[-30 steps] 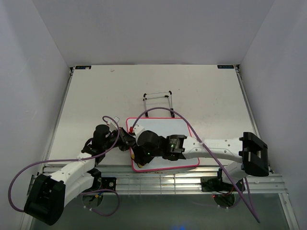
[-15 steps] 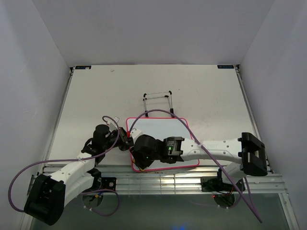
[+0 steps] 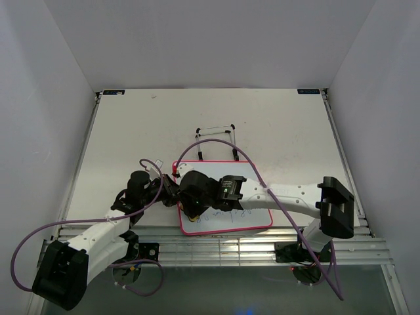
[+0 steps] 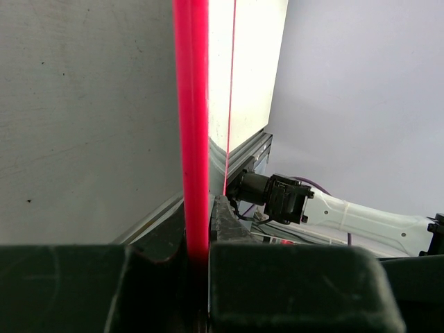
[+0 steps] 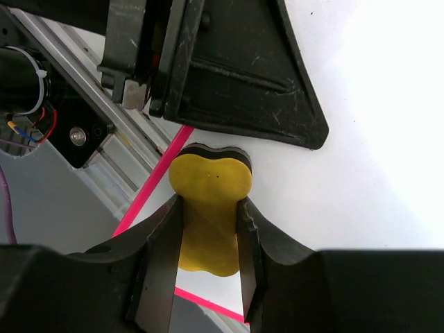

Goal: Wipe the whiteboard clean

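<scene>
Whiteboard [image 3: 230, 223] is held raised above the near edge of the worktop [image 3: 131, 131], long side left-to-right; left jaws pinch its left frame, right jaws clamp the eraser [image 5: 208, 201] at that end, faint writing runs rightward

Illegible blue scrawl [image 3: 226, 215] on the whiteboard [image 3: 260, 224]

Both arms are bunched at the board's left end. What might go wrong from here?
1. The right end effector, shut on the eraser, sits right beside the left end effector; a stroke that way may collide them.
2. The left one pinches only the whiteboard's thin frame; wiping pressure might twist it loose.
3. Blue writing near the front edge may get missed.
</scene>
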`<state>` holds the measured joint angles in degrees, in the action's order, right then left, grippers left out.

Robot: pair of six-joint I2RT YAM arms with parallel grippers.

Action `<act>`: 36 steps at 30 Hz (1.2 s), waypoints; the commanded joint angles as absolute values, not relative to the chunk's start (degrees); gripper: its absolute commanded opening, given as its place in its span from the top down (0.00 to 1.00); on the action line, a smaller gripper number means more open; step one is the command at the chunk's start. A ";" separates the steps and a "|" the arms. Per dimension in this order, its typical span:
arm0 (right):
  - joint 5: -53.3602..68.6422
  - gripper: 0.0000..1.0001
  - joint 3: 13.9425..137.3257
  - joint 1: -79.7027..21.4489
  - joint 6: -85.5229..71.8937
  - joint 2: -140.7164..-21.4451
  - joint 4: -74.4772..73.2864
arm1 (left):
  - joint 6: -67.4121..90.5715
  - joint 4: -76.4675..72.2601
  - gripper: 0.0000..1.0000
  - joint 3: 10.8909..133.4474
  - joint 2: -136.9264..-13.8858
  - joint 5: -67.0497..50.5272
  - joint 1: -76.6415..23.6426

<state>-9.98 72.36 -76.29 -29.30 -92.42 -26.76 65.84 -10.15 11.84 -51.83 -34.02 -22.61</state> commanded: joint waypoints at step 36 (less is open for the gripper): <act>-2.46 0.66 39.69 -73.00 -39.90 -75.31 -11.52 | 65.39 -6.77 1.00 11.08 -48.61 -23.82 -23.20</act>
